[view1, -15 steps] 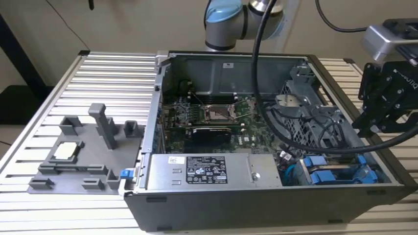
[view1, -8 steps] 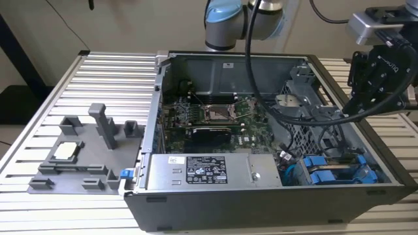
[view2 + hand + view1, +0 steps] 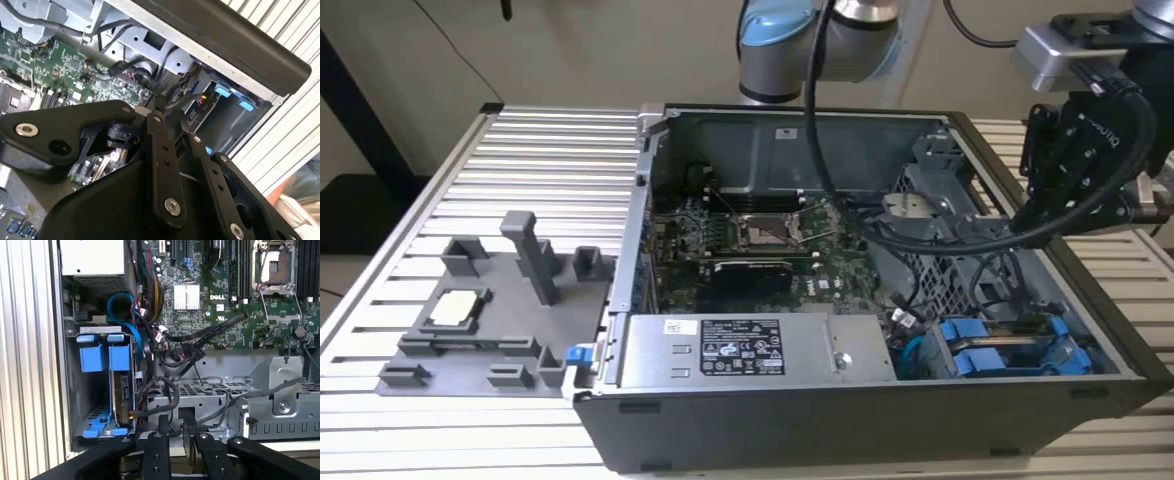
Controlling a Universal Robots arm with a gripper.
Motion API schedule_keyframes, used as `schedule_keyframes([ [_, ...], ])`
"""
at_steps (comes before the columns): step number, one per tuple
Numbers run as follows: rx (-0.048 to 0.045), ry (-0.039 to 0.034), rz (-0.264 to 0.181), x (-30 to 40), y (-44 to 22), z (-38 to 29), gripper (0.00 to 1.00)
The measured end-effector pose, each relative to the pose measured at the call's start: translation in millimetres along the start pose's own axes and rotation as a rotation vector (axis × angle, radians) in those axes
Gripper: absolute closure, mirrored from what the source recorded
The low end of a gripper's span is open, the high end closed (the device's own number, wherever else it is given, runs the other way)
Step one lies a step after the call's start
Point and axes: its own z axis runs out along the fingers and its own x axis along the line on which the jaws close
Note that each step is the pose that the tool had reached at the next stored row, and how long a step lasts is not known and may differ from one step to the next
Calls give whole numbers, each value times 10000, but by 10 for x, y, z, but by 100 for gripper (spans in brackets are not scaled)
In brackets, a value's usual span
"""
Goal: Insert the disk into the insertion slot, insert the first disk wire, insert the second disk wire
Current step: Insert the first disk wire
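- At the exterior view's left, a grey fixture tray (image 3: pixel 467 330) sits on the slatted table (image 3: pixel 547 150), well apart from the work.
- In the middle lies the open computer case (image 3: pixel 854 420), with the power-supply box (image 3: pixel 747 350) along its near wall.
- Right of that box, the disk (image 3: pixel 983 358) stands on edge in its blue frame, already in the bay slot. Its long axis runs along the near wall.
- Furthest right, the gripper (image 3: pixel 1054 205) hangs above the case's far-right side. From there the disk lies below it and toward the near wall.
- The gripper is not pinching anything.
- The first wrist view shows what the exterior view also shows: loose black wires (image 3: pixel 165 390) curl just beside the disk's end. I cannot tell whether any is plugged in.
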Motion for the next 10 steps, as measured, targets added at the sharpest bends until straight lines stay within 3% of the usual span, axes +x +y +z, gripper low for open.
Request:
schedule_keyframes([
  [10, 52, -2, -1, 14, 434, -1, 73],
])
